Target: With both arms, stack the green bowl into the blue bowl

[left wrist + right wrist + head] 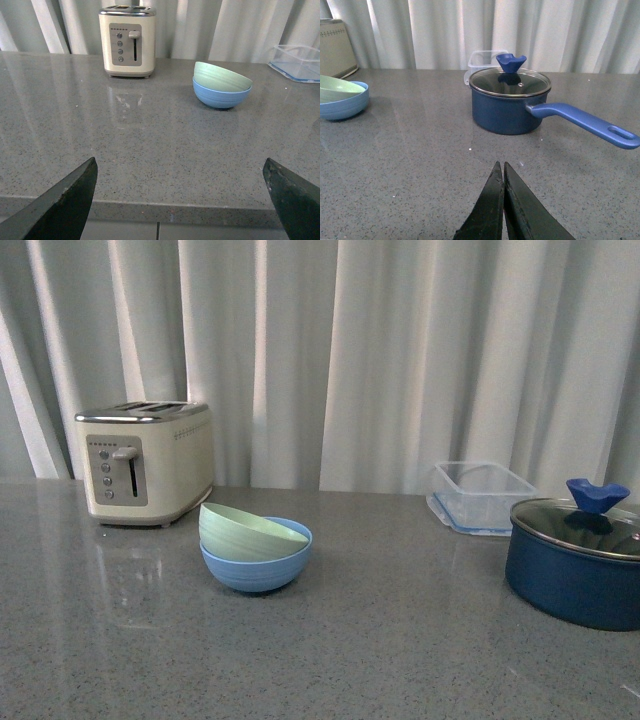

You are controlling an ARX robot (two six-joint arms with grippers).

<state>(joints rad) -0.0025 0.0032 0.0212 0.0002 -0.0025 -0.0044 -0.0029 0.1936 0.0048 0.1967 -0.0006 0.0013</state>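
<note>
Green bowl sits tilted inside blue bowl on bench, near toaster; not fully nested. Left claw spread wide, empty, well back. Right claw pressed together, empty, facing pot. Stacking judged essentially done.

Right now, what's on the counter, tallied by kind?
Bowls: 2, the green bowl tilted inside the blue bowl
Toaster: 1
Lidded pot: 1
Clear container: 1
Total: 5
</note>
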